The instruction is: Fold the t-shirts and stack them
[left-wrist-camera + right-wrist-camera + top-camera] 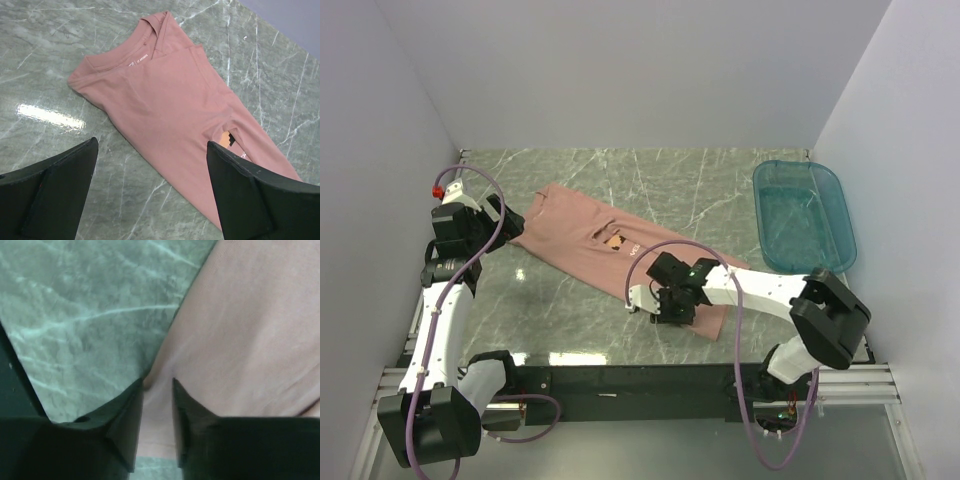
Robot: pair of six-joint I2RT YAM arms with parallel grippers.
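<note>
The dusty-pink t-shirt (582,230) lies as a long narrow strip running diagonally across the marble table (700,190), collar at the far left. Its orange-brown print (615,240) shows through a gap in the folds. My left gripper (510,222) is open and empty, held above the table by the collar end; in the left wrist view (152,145) the shirt (170,100) and print (227,138) lie ahead of it. My right gripper (665,310) is down at the shirt's near right end. In the right wrist view (158,382) its narrow jaws have the pink cloth (250,330) between them at the folded edge.
A translucent teal plastic tub (802,215) stands at the back right of the table. White walls close the table on the left, back and right. A black rail (620,380) runs along the near edge between the arm bases.
</note>
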